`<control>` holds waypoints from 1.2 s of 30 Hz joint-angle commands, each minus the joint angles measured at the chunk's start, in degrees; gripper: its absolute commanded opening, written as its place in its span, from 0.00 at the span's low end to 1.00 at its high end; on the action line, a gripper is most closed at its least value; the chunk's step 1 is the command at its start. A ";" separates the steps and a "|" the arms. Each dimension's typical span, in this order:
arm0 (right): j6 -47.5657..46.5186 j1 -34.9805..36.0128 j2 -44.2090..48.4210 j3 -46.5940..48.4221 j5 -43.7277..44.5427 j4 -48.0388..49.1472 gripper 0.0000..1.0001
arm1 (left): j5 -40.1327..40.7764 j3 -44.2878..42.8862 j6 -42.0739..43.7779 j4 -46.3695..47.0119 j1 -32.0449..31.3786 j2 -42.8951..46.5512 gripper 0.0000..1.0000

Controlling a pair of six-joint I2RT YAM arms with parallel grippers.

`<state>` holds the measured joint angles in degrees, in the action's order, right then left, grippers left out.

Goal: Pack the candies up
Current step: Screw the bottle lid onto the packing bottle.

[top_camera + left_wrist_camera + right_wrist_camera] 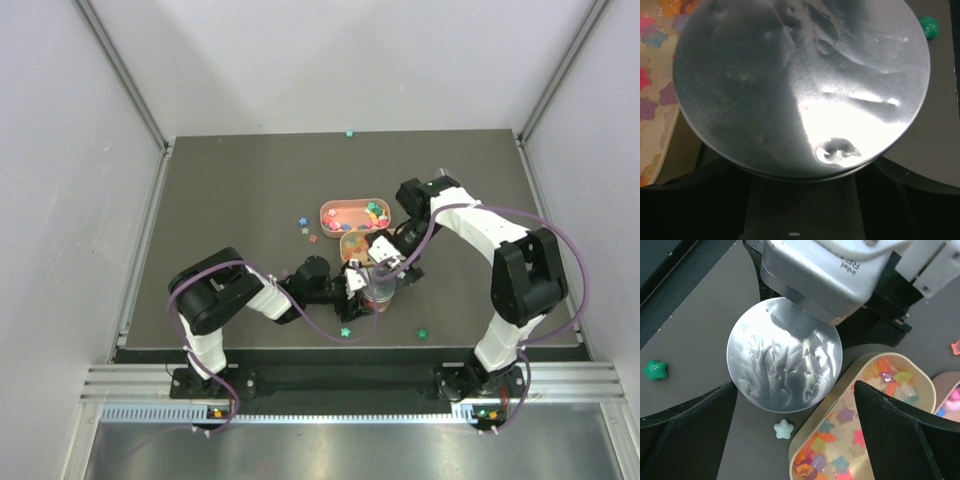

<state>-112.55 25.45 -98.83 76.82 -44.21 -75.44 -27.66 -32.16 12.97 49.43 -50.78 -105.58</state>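
Dark tabletop point(230, 200) below, and the silver lid point(800, 85) swamps the left wrist view, hiding the clear jar point(381, 292) and its contents; the left end effector point(801, 200) straddles the jar beneath it, but grip or gap, I cannot tell. Right end effector point(795, 390) hangs spread wide and empty above lid and tan tray point(896, 355), where star candies point(840, 437) lie heaped; more fill the pink tray point(322, 212), cut off in the right wrist view, with strays loose on the tabletop.

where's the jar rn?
Top view: the clear jar stands near the centre of the table, just on the near side of the yellow tray; in the right wrist view its silver lid lies left of that tray.
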 commanded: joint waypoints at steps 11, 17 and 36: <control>-6.19 2.85 -0.67 -0.61 -0.27 -8.76 0.78 | 1.73 1.05 2.06 -13.66 -0.72 -3.76 0.37; -1.19 3.03 0.04 -2.98 -2.20 -8.50 0.74 | 1.82 0.87 2.14 -14.10 -0.72 -3.58 0.37; 32.04 5.84 6.89 -20.65 -3.96 12.49 0.73 | 2.96 1.40 1.88 -13.92 -0.72 -2.62 0.36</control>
<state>-91.61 27.75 -89.38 64.20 -45.74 -63.68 -30.89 -32.49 14.24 48.18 -51.46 -105.62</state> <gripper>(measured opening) 0.768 0.754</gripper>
